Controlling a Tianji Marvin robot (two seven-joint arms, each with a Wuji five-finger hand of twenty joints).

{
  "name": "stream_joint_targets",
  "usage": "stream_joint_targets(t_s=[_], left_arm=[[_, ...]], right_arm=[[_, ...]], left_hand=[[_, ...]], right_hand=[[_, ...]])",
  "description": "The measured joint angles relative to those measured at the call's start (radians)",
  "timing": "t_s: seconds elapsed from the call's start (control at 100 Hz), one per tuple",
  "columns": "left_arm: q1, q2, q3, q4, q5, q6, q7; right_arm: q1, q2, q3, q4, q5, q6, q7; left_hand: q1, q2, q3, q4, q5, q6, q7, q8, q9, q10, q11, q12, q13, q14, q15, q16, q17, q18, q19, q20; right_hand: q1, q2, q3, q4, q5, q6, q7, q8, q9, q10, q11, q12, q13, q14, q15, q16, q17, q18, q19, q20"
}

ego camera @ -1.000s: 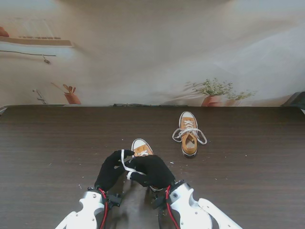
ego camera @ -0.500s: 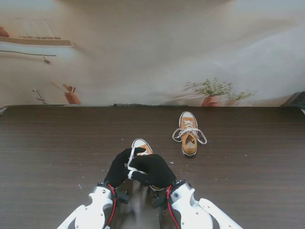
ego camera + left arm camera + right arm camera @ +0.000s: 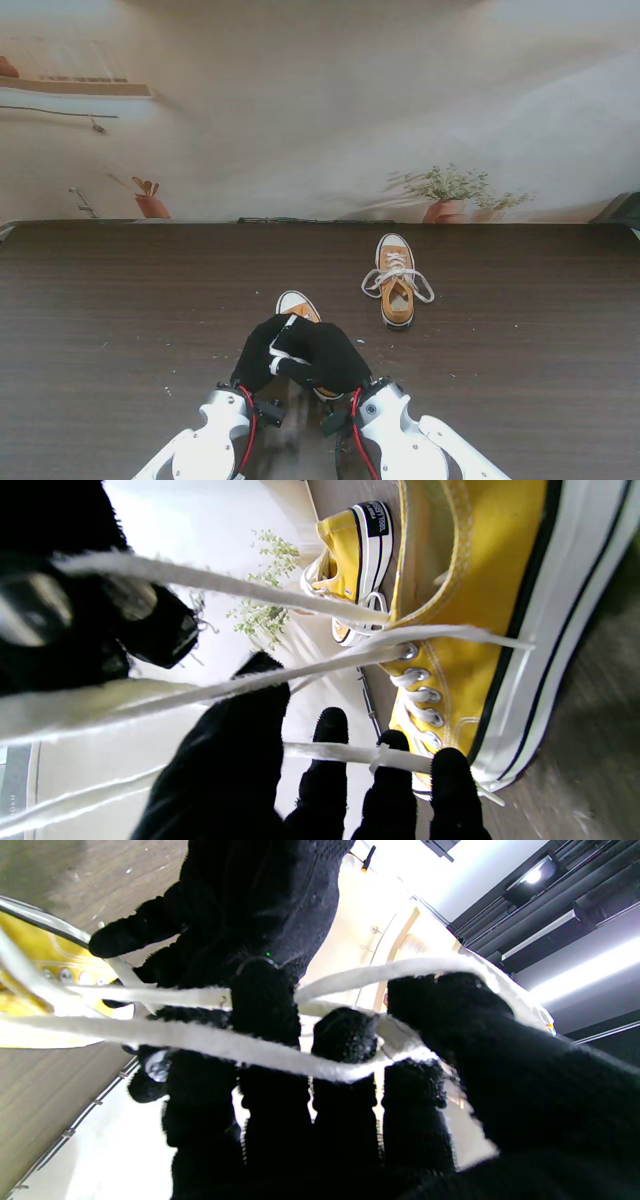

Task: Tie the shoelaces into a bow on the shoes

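Note:
The near yellow shoe (image 3: 296,304) shows only its white toe and bits of yellow; both black-gloved hands cover the rest. My left hand (image 3: 261,352) presses against my right hand (image 3: 326,357) over the shoe's opening. In the left wrist view the shoe (image 3: 480,605) lies close, and a white shoelace (image 3: 345,752) runs across my left fingertips (image 3: 450,775). In the right wrist view a lace strand (image 3: 220,1044) loops over my right thumb (image 3: 450,1005) and crosses the curled fingers (image 3: 345,1040). My left hand (image 3: 260,900) sits just beyond them. Both hands hold lace.
The second yellow shoe (image 3: 396,281) stands farther from me to the right on the dark wood table (image 3: 120,300), its white laces tied in a bow. That shoe (image 3: 357,545) also appears in the left wrist view. A printed backdrop rises behind the table's far edge.
My left hand has moved right, from holding a lace strand out to the side to lying against the right hand. The stretched strand between them has folded in. The right hand stayed put.

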Motion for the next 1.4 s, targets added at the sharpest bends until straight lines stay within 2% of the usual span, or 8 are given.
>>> stream_joint_targets(t_s=[0.06, 0.14, 0.34, 0.5, 0.62, 0.96, 1.31, 1.4], left_arm=[[0.003, -0.003, -0.003, -0.002, 0.002, 0.005, 0.004], [0.010, -0.004, -0.010, -0.007, 0.003, 0.007, 0.005], [0.031, -0.004, -0.034, -0.019, -0.001, -0.003, 0.005], [0.056, -0.005, -0.062, -0.031, 0.022, -0.011, 0.029], [0.075, -0.005, -0.085, -0.038, 0.031, -0.015, 0.033], [0.098, -0.003, -0.116, -0.057, 0.024, -0.021, 0.041], [0.111, -0.005, -0.143, -0.066, 0.016, -0.036, 0.058], [0.118, -0.006, -0.152, -0.070, 0.011, -0.042, 0.064]], right_arm=[[0.000, 0.000, 0.000, 0.000, 0.000, -0.001, 0.000], [0.000, 0.000, -0.001, 0.000, 0.001, -0.001, 0.000], [-0.001, 0.000, -0.005, 0.001, 0.009, -0.001, 0.001], [-0.013, 0.001, 0.000, -0.007, 0.041, -0.002, 0.028], [-0.030, 0.006, 0.014, -0.031, 0.089, 0.013, 0.081], [-0.055, 0.030, 0.044, -0.108, 0.211, 0.122, 0.223], [-0.052, 0.034, 0.062, -0.105, 0.181, 0.138, 0.219], [-0.051, 0.038, 0.072, -0.104, 0.173, 0.154, 0.251]], left_hand=[[0.001, 0.010, -0.014, 0.000, -0.001, 0.000, 0.085, 0.027, 0.000, 0.000, 0.000, 0.000, 0.000, 0.000, 0.000, 0.000, 0.000, 0.000, 0.004, 0.000], [0.013, 0.029, -0.049, 0.000, -0.030, 0.000, 0.184, 0.133, 0.000, 0.000, 0.000, 0.000, 0.000, 0.000, 0.000, 0.000, 0.000, 0.000, 0.008, 0.000], [0.027, 0.042, -0.081, -0.004, -0.044, 0.000, 0.197, 0.256, 0.000, 0.001, 0.000, 0.000, 0.000, 0.005, 0.000, 0.000, 0.000, 0.001, 0.010, 0.000], [0.028, 0.036, -0.081, -0.002, -0.026, 0.001, 0.168, 0.257, 0.023, 0.003, 0.002, 0.000, 0.000, 0.013, 0.000, 0.000, 0.000, 0.003, 0.010, 0.000], [0.018, 0.011, -0.026, -0.004, -0.013, 0.016, 0.157, 0.248, 0.034, 0.006, 0.008, 0.000, 0.000, 0.021, 0.000, 0.000, 0.000, 0.003, 0.010, 0.000], [0.017, 0.011, -0.011, -0.005, -0.012, 0.025, 0.157, 0.245, 0.035, 0.010, 0.008, -0.001, 0.000, 0.021, 0.000, 0.000, 0.001, 0.003, 0.010, 0.000], [0.017, 0.011, -0.011, -0.005, -0.012, 0.026, 0.156, 0.245, 0.035, 0.010, 0.009, -0.001, 0.000, 0.021, 0.000, 0.000, 0.008, 0.004, 0.010, 0.000], [0.017, 0.011, -0.011, -0.005, -0.012, 0.026, 0.156, 0.245, 0.035, 0.010, 0.009, -0.001, 0.000, 0.021, 0.000, 0.000, 0.009, 0.004, 0.010, 0.000]], right_hand=[[0.000, 0.000, 0.000, 0.000, 0.000, 0.000, 0.000, 0.000, 0.000, 0.000, 0.000, 0.000, 0.000, 0.000, 0.000, 0.000, 0.000, 0.000, 0.000, 0.000], [0.000, 0.000, 0.000, 0.000, 0.000, 0.000, 0.000, 0.000, 0.000, 0.000, 0.000, 0.000, 0.000, 0.000, 0.000, 0.000, 0.000, 0.000, 0.000, 0.000], [0.000, 0.000, 0.000, 0.000, 0.000, 0.000, 0.000, -0.001, 0.000, 0.004, 0.000, -0.010, -0.001, 0.000, 0.000, 0.000, -0.011, 0.000, -0.001, 0.000], [0.000, 0.011, 0.000, 0.000, -0.028, -0.011, -0.011, -0.023, -0.023, 0.022, -0.029, -0.023, -0.028, 0.013, -0.033, -0.009, -0.054, 0.000, -0.020, -0.001], [0.010, 0.023, 0.004, 0.001, -0.071, -0.015, -0.034, -0.037, -0.078, 0.037, -0.064, -0.046, -0.077, 0.019, -0.065, -0.010, -0.100, 0.001, -0.053, -0.010], [0.013, 0.012, 0.021, 0.012, -0.274, -0.035, -0.205, -0.034, -0.334, 0.045, -0.089, -0.096, -0.273, 0.023, -0.138, -0.013, -0.264, -0.017, -0.146, -0.019], [0.014, 0.003, 0.015, 0.012, -0.394, -0.045, -0.270, -0.009, -0.413, 0.043, -0.113, -0.131, -0.330, 0.014, -0.164, -0.013, -0.306, -0.025, -0.180, -0.022], [0.014, 0.003, 0.020, 0.015, -0.460, -0.062, -0.304, -0.008, -0.466, 0.034, -0.141, -0.156, -0.353, 0.004, -0.189, -0.020, -0.329, -0.038, -0.212, -0.027]])
